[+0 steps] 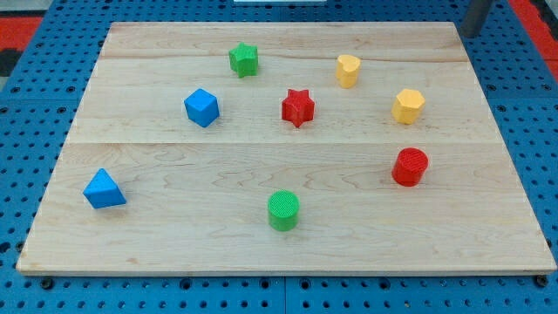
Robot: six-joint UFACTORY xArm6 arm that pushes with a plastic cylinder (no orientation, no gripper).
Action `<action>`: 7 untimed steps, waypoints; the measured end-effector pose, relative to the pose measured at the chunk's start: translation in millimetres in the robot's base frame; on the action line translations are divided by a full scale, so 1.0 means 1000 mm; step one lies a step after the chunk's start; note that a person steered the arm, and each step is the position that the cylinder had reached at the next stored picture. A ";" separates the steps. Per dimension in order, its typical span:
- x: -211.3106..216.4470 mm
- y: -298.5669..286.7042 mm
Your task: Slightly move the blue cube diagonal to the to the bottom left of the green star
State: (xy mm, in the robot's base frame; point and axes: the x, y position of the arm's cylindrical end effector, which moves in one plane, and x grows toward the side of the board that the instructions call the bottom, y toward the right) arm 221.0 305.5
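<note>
the blue cube sits far left on the board, already below and left of the green star, so only a small nudge seems needed. my tip's end is visible; it shows as the lower end of a dark rod at the far right corner, well apart from both, touching nothing.

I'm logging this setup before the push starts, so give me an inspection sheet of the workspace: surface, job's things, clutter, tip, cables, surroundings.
Surface: pale wooden board, flat.
Job's things: blue cube lies below-left of the green star, apart from it.
Clutter: red star, two yellow blocks, red cylinder, green cylinder, blue triangular block; none touching.
Tip: my tip visible, the lower end of the dark rod at the view's top right.
Cables: nothing seen.
Surroundings: blue perforated base.
</note>
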 end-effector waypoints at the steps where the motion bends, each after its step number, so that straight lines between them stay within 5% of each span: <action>1: 0.000 0.000; 3: 0.024 -0.007; 6: 0.036 -0.143; 7: 0.067 -0.123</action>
State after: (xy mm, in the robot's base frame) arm 287.8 183.0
